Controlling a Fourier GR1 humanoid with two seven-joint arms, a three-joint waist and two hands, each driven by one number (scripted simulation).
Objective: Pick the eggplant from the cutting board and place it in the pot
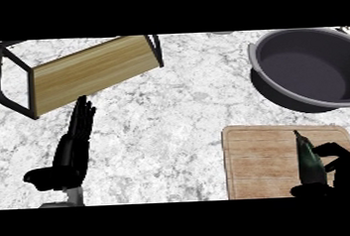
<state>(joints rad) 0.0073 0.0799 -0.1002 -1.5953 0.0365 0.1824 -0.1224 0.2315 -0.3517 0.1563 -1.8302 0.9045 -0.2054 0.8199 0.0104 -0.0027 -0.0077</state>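
Observation:
A dark green eggplant (307, 156) lies lengthwise on the wooden cutting board (264, 160) at the lower right, its stem end pointing away from me. My right hand (341, 170) is at the board's right side with fingers and thumb curled around the eggplant's near half. The grey pot (311, 67) stands at the upper right, beyond the board, with nothing visible inside. My left hand (73, 149) rests on the counter at the lower left, fingers straight and pointing up, holding nothing.
A wooden-topped stool or rack with a black metal frame (88, 71) lies tilted at the upper left, just beyond my left hand's fingertips. The marbled counter (178, 120) spreads between the two hands.

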